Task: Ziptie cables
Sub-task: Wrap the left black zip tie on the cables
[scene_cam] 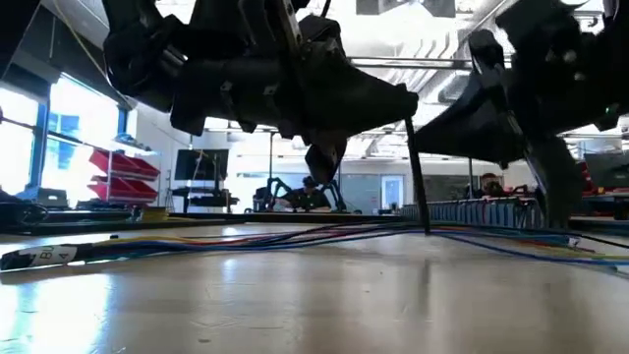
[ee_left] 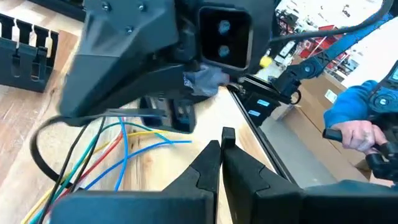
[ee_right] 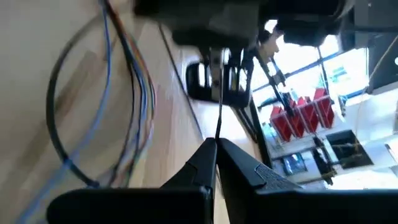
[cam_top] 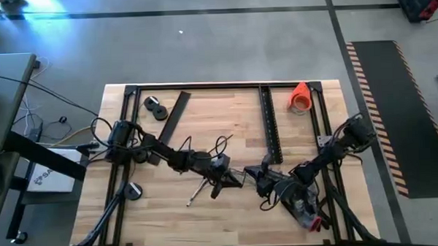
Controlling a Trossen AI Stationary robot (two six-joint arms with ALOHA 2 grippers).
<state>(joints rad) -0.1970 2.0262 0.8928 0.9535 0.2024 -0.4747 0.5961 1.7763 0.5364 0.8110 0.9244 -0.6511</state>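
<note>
The cables [cam_top: 218,146] are thin wires, blue, yellow, red and green [ee_left: 124,146], lying in loose loops on the wooden table's middle [ee_right: 134,81]; they run flat along the top in the low view [scene_cam: 295,236]. My left gripper [cam_top: 222,180] and my right gripper [cam_top: 259,176] face each other just near of the loops, both shut. A thin black zip tie [ee_right: 217,106] spans between them; in the low view it shows as a thin strip [scene_cam: 418,177] slanting down to the table. My left gripper [ee_left: 219,152] pinches a small dark end of the zip tie [ee_left: 227,134] between its two fingertips; only that stub shows past them. My right gripper [ee_right: 216,144] pinches the zip tie's thin strip [ee_right: 217,127] at its fingertips, the strip running straight on from them toward the left gripper, lengthwise with the fingers.
Flat black perforated strips lie at the far left [cam_top: 176,113] and far right [cam_top: 269,125]. An orange cone-shaped thing [cam_top: 300,96] sits at the far right corner, black round pieces [cam_top: 156,108] at the far left. A person's blue sleeve and hand [ee_left: 354,121] show beyond the table.
</note>
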